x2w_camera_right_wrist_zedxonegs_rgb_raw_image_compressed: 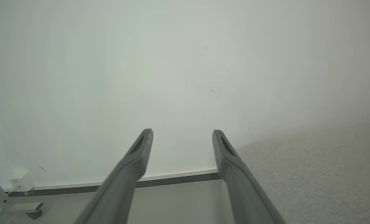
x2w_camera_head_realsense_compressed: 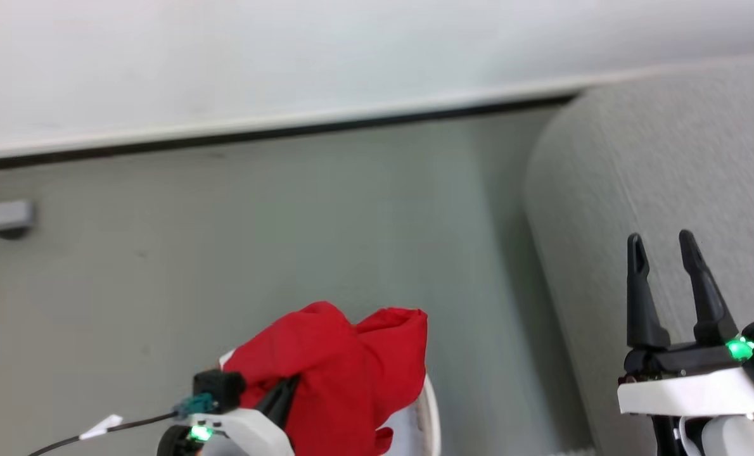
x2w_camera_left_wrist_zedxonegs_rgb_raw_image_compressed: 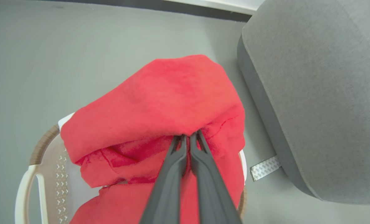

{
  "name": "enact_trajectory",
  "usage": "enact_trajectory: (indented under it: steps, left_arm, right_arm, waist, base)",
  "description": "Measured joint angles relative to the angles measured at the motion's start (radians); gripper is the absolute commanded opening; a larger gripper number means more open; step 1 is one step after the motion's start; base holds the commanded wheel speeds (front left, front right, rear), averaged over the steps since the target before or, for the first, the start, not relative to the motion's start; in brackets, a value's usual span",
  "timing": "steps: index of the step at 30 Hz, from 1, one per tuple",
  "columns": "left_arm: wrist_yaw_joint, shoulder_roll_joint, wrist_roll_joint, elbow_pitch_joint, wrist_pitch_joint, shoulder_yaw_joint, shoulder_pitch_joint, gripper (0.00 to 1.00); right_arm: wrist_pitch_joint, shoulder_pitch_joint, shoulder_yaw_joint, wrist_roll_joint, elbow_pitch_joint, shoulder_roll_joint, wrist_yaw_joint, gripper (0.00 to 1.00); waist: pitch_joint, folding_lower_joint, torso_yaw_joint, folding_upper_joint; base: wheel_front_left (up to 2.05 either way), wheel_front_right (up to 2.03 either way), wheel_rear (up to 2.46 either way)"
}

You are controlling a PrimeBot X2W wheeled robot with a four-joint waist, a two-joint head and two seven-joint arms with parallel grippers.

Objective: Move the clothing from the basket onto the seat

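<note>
The bright red clothing [x2w_camera_head_realsense_compressed: 339, 373] hangs bunched above the white basket [x2w_camera_head_realsense_compressed: 429, 405] at the bottom of the head view. My left gripper [x2w_camera_left_wrist_zedxonegs_rgb_raw_image_compressed: 187, 137] is shut on the clothing [x2w_camera_left_wrist_zedxonegs_rgb_raw_image_compressed: 160, 102], its fingertips pinched into a fold; the fabric drapes over the basket [x2w_camera_left_wrist_zedxonegs_rgb_raw_image_compressed: 37, 174], whose brown rim and holed wall show at the lower left. The light grey seat [x2w_camera_head_realsense_compressed: 656, 183] rises on the right, and the seat [x2w_camera_left_wrist_zedxonegs_rgb_raw_image_compressed: 315, 87] lies just right of the basket. My right gripper [x2w_camera_head_realsense_compressed: 662, 247] stands open over the seat's edge, with nothing between its fingers [x2w_camera_right_wrist_zedxonegs_rgb_raw_image_compressed: 141, 146].
A grey floor [x2w_camera_head_realsense_compressed: 256, 240] runs back to a white wall with a dark skirting line [x2w_camera_head_realsense_compressed: 275, 133]. A grey metal foot [x2w_camera_head_realsense_compressed: 0, 218] sits at the left. A strip of patterned tape [x2w_camera_left_wrist_zedxonegs_rgb_raw_image_compressed: 264, 168] lies on the floor beside the seat's base.
</note>
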Motion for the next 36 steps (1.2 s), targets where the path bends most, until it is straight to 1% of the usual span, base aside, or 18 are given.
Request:
enact_trajectory:
  steps: [3, 8, 12, 16, 21, 25, 28, 36]
  left_arm:
    - [0.007, 0.024, -0.002, -0.107, -0.004, 0.037, 0.037, 0.00]
    - [0.028, 0.041, 0.014, -0.291, -0.005, 0.078, 0.104, 0.00]
    - [0.049, 0.053, 0.032, -0.441, -0.005, 0.100, 0.141, 0.00]
    - [0.072, 0.077, 0.052, -0.587, -0.005, 0.113, 0.151, 0.00]
    - [0.100, 0.108, 0.075, -0.750, 0.020, 0.121, 0.139, 0.00]
    - [0.117, 0.125, 0.093, -0.854, 0.062, 0.124, 0.091, 0.00]
    - [0.130, 0.146, 0.123, -0.901, 0.096, 0.120, 0.056, 0.00]
    - [0.150, 0.150, 0.123, -0.955, 0.135, 0.122, 0.023, 0.00]
  right_arm:
    - [0.000, 0.016, 0.007, -0.001, 0.006, 0.001, 0.000, 1.00]
    - [0.000, 0.038, 0.009, -0.002, 0.018, -0.001, 0.000, 1.00]
    - [0.000, 0.060, 0.009, -0.001, 0.027, -0.006, 0.000, 1.00]
    - [0.000, 0.069, 0.021, 0.000, 0.031, -0.006, 0.000, 1.00]
    - [0.000, 0.077, 0.036, 0.004, 0.036, -0.006, 0.000, 1.00]
    - [0.000, 0.081, 0.053, 0.010, 0.041, -0.006, 0.000, 1.00]
    - [0.000, 0.083, 0.072, 0.011, 0.043, -0.006, 0.000, 1.00]
    - [0.000, 0.082, 0.103, 0.020, 0.033, -0.005, 0.000, 1.00]
  waist:
    - [-0.051, 0.0000, 0.050, 0.0000]
    - [-0.118, -0.0001, 0.121, 0.0000]
    - [-0.164, -0.0001, 0.161, 0.0000]
    - [-0.203, 0.0000, 0.187, 0.0000]
    - [-0.237, 0.0000, 0.202, 0.0000]
    - [-0.247, 0.0000, 0.201, 0.0000]
    - [-0.250, 0.0001, 0.191, 0.0000]
    - [-0.241, 0.0001, 0.168, 0.0000]
  base:
    - [0.00, 0.00, 0.00]
    - [0.00, 0.00, 0.00]
    - [0.00, 0.00, 0.00]
    - [0.00, 0.00, 0.00]
    - [0.00, 0.00, 0.00]
    - [0.00, 0.00, 0.00]
    - [0.00, 0.00, 0.00]
    - [0.00, 0.00, 0.00]
